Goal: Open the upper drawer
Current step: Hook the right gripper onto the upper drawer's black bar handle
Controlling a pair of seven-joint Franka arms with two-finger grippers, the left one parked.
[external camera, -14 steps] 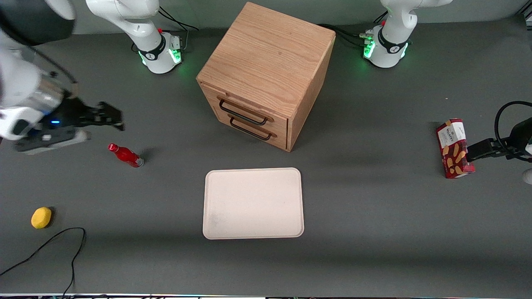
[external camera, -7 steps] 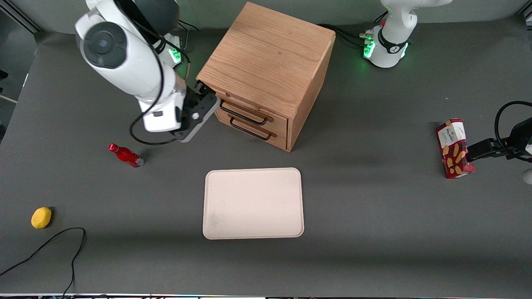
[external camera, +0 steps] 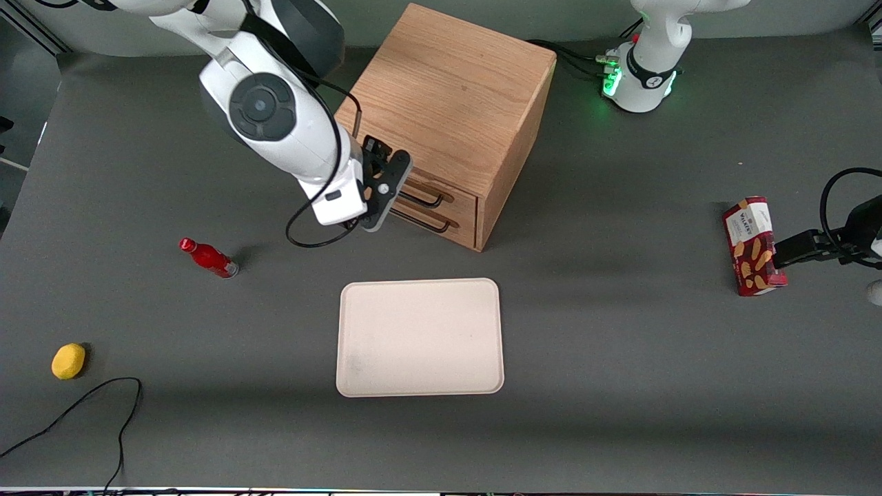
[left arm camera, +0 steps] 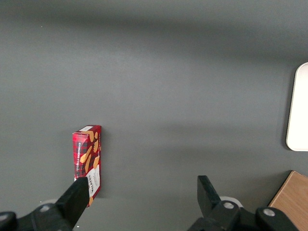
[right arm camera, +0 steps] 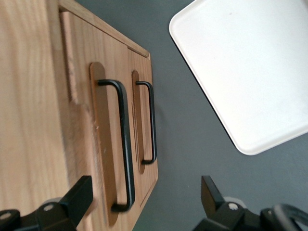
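Observation:
The wooden cabinet (external camera: 448, 96) stands at the middle of the table, both drawers shut. The upper drawer (external camera: 460, 201) carries a thin black handle (external camera: 426, 200); the lower drawer (external camera: 463, 232) has its own handle (external camera: 431, 224). My right gripper (external camera: 384, 182) hangs in front of the drawer fronts, at the handles' end toward the working arm, and covers part of them. In the right wrist view the gripper (right arm camera: 144, 197) is open, and one end of the upper drawer's handle (right arm camera: 123, 144) lies between the fingers (right arm camera: 79, 196). It touches nothing. The lower handle (right arm camera: 152, 122) is beside it.
A cream tray (external camera: 420, 337) lies nearer the front camera than the cabinet, also in the right wrist view (right arm camera: 250, 67). A red bottle (external camera: 208, 257), a yellow fruit (external camera: 68, 361) and a black cable (external camera: 83, 406) lie toward the working arm's end. A biscuit box (external camera: 751, 246) lies toward the parked arm's end.
My right arm has swung in from the working arm's end of the table, above the red bottle, to the cabinet's drawer fronts. The drawers have not moved.

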